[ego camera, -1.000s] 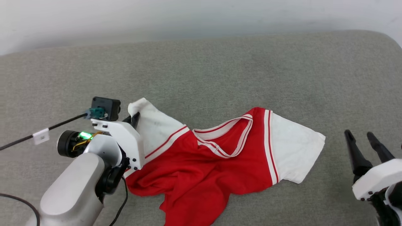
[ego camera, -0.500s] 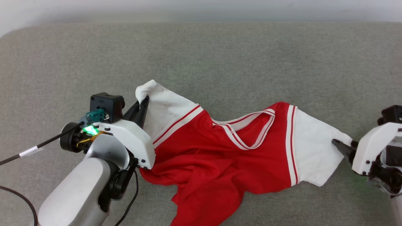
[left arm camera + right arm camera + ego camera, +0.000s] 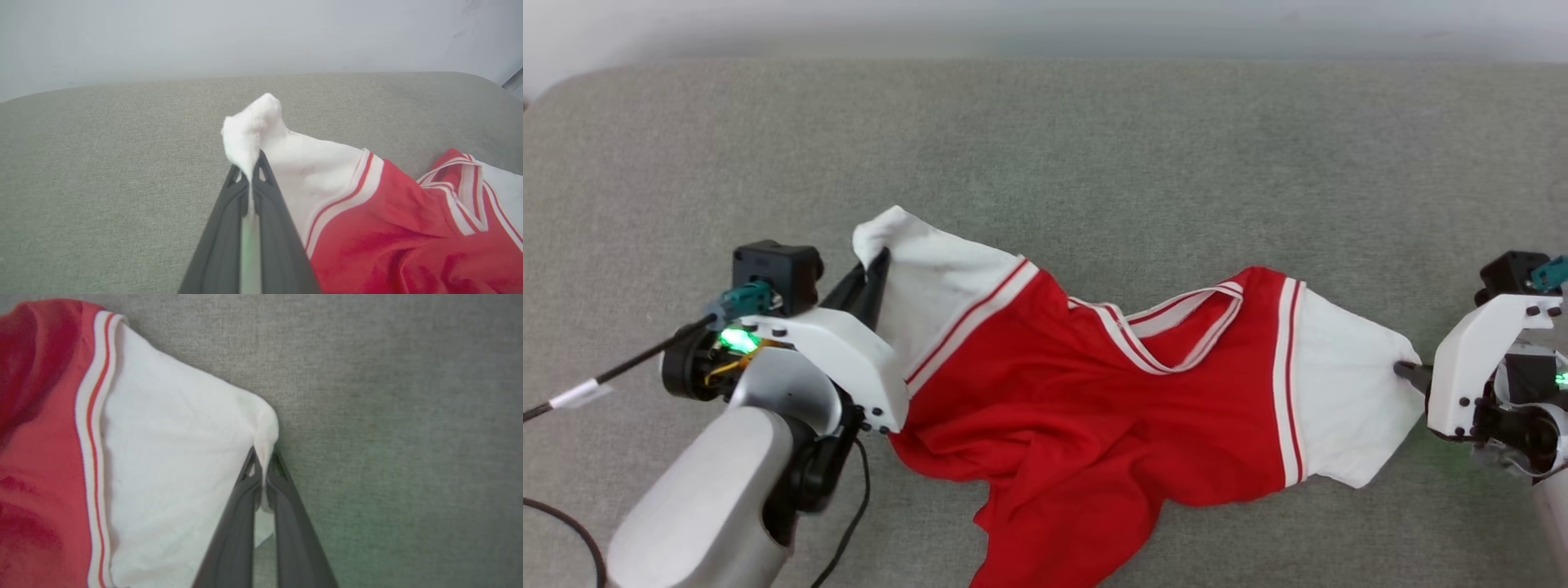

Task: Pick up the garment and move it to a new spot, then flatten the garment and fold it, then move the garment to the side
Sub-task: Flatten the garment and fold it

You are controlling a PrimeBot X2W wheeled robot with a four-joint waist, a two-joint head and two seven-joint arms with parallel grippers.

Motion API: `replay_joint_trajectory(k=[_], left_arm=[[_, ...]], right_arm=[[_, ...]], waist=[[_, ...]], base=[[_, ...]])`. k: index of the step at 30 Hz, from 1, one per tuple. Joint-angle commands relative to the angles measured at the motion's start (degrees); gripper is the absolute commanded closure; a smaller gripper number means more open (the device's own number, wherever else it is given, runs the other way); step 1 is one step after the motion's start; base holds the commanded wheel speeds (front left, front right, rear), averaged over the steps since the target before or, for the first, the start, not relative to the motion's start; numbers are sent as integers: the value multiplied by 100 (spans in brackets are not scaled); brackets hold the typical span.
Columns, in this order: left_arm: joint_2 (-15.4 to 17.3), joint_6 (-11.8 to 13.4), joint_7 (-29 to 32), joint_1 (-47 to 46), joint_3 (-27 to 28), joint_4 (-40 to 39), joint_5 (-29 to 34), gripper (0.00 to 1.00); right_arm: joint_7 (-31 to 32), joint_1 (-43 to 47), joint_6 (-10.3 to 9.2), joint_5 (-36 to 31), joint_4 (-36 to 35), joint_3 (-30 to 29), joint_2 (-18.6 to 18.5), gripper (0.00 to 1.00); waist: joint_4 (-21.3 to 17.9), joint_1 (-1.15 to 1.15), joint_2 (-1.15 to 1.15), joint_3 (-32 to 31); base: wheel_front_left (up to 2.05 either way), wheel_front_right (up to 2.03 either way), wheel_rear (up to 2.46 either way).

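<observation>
I can read no text, number or brand on my feeds. The white tag (image 3: 576, 394) on the black cable (image 3: 645, 366), well behind the left gripper (image 3: 880, 260) jaws, is too small and blurred to read; the garment (image 3: 1054, 408), stretched between both sets of jaws, carries stripes but no lettering I can make out

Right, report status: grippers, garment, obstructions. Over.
Both shut: left gripper on the garment at one white sleeve, right gripper on the other sleeve. Garment rumpled on the grey cushion, not flat. Nothing in the way.
</observation>
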Motion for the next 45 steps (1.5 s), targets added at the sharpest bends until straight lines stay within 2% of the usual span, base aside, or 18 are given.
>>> replay_joint_trajectory(k=[1,6,13,19,27,33,39,45], left_arm=[[32,-4,-60,-65,69,51,-36,100],[45,-117,-120,-541,242,418,-79,100],[-81,-461,-326,-1726,472,1302,-77,100],[-200,-691,-572,-3066,587,2052,110,100],[-261,-858,-1148,-5144,765,2849,495,100],[-286,-1080,-1333,-6364,727,3157,704,100],[-342,-1148,-1458,-6946,689,3417,805,100],[-463,-1122,-1601,-6796,662,3669,744,100]], right_arm=[[-97,-88,-2,-67,-16,52,-40,100],[-614,-580,-2,-330,-247,40,-206,100],[-1321,-1708,-2,-823,-112,43,-118,100],[-2047,-3023,-2,-1160,90,20,-24,100],[-3109,-4904,-2,-1464,163,152,-23,100],[-3568,-6059,-3,-1384,322,462,-104,100],[-3765,-6699,-3,-1210,557,890,-84,100],[-3911,-6813,-3,-1058,877,1287,80,100]], waist=[[-96,0,0,-114],[-306,0,0,-304],[-606,0,0,-264],[-751,0,0,201],[-812,0,0,1013],[-839,0,0,1455],[-897,0,0,1906],[-889,0,0,2190]], base=[[0,0,0],[0,0,0],[0,0,0],[0,0,0],[0,0,0],[0,0,0],[0,0,0],[0,0,0]])
